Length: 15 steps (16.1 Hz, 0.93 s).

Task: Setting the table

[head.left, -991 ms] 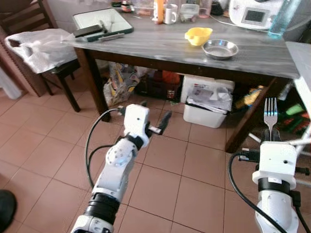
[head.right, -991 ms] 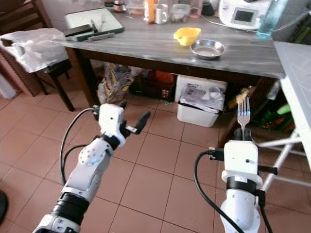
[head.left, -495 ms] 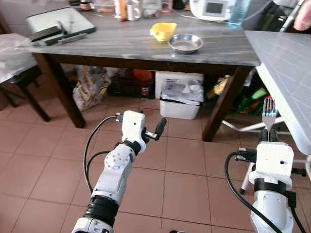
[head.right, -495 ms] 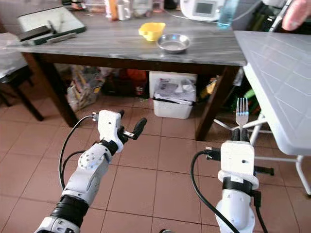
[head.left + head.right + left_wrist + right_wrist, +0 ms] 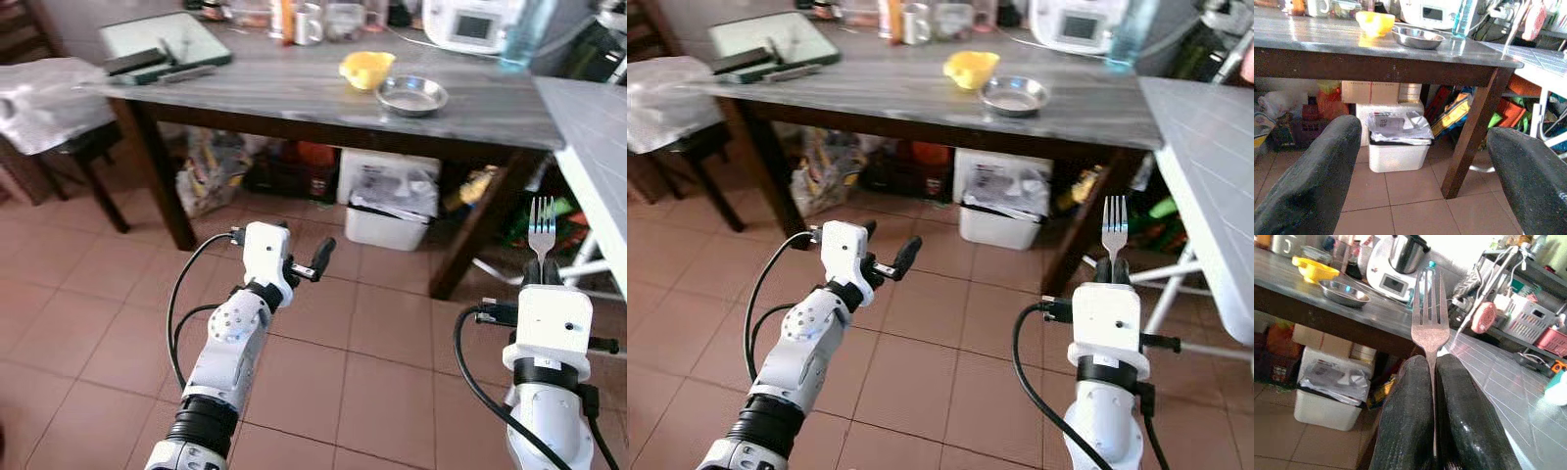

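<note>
Head views: right gripper (image 5: 541, 266) is clamped on a fork (image 5: 541, 227), tines forward, over tiled floor short of the dark table (image 5: 323, 93); level carriage probably keeps it clear in transit. A steel bowl (image 5: 412, 95) and yellow bowl (image 5: 366, 70) sit on the table.

Left wrist view: left gripper (image 5: 1422, 161) is spread wide, empty, facing the table leg.

Right wrist view: fingers (image 5: 1405, 416) pinch the fork handle; white table (image 5: 1498, 382) lies beyond.

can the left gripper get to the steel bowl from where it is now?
Probably not yet. The left gripper hangs open over the floor, well short of the table, whose steel bowl lies across and further back; the robot would need to step closer.
</note>
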Tool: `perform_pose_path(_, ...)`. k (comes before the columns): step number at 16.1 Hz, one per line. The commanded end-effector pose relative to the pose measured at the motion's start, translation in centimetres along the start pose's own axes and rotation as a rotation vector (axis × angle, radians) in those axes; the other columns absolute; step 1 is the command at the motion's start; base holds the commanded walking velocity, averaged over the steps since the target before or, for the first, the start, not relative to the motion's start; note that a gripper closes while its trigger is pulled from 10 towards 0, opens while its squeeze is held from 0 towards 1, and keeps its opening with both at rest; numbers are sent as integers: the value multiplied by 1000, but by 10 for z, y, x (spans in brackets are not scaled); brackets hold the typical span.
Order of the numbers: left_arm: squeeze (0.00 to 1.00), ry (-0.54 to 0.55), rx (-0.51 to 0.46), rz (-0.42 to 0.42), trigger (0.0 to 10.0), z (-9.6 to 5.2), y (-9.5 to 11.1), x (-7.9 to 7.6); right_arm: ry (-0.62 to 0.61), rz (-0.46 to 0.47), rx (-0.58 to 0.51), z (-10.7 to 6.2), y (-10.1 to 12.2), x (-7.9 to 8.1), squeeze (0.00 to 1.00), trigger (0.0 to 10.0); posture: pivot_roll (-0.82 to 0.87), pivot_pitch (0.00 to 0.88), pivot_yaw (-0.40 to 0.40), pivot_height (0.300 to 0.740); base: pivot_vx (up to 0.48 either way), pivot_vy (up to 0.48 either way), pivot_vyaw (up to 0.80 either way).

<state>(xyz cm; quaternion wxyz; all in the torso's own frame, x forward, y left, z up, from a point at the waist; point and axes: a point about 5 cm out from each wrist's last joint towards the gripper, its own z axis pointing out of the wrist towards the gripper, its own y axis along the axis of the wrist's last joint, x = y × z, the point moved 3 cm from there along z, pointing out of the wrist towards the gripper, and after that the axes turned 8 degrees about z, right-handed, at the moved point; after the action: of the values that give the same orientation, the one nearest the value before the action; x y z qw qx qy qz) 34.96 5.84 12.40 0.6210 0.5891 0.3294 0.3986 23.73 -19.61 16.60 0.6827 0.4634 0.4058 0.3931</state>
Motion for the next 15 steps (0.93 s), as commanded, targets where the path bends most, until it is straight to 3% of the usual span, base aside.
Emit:
perform_pose_path(1,0,-23,-18,-6,10000,2,5,-5,-12,-16,5,-1,-1,-4,0,10000,-80,101,4,740,0,0,0)
perform_pose_path(15,0,-86,-33,-21,10000,4,7,-19,-31,-38,4,-2,-1,-10,0,10000,-91,95,8,740,358,0,0)
